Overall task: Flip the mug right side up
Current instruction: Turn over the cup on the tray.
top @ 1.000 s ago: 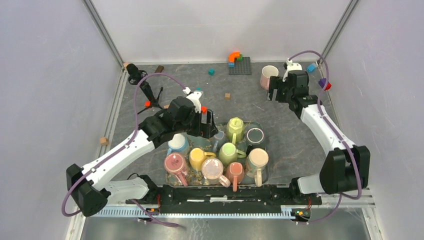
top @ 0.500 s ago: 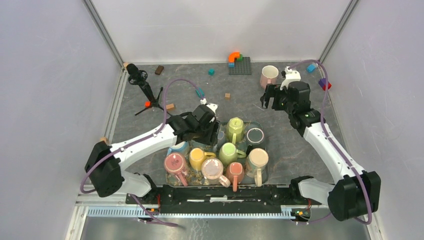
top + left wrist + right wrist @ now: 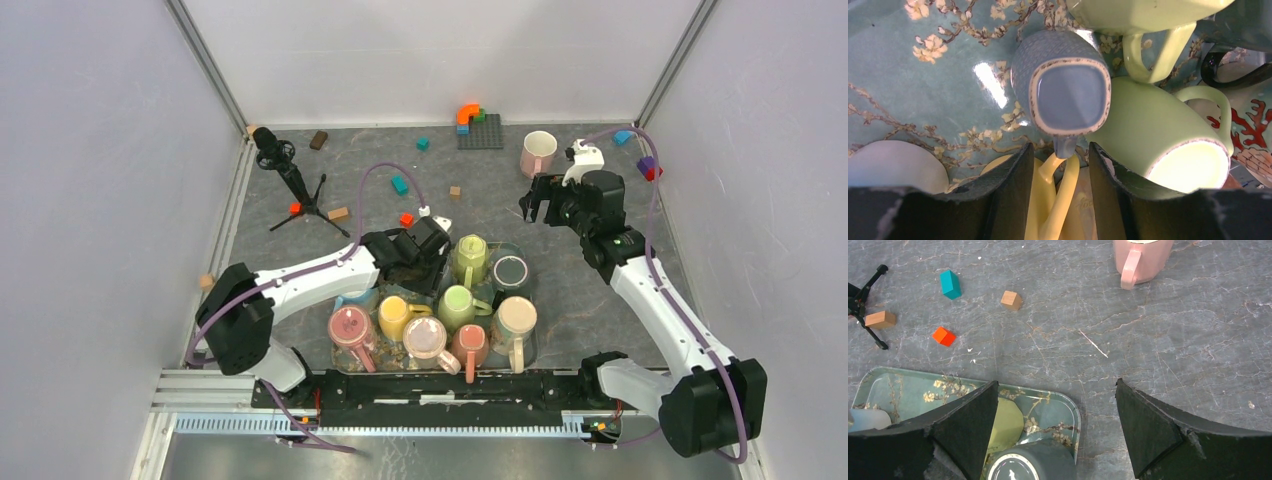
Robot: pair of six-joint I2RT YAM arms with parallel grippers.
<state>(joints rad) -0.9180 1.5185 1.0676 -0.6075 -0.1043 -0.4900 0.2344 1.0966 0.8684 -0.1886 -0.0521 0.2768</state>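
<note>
Mugs (image 3: 427,337) crowd the flowered tray (image 3: 923,85); the blue mug (image 3: 1068,92) stands upside down on it, in the middle of the left wrist view, base up, handle pointing to the bottom edge; the left gripper (image 3: 1060,149) has its fingers apart, one on each side of that handle, not touching it; the right gripper (image 3: 1056,385) hangs wide apart over the counter (image 3: 1173,340), with a pink mug (image 3: 1142,255) at the top.

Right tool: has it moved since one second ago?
Yes. The right tool drew back from the pink mug, toward the near side of the view.
</note>
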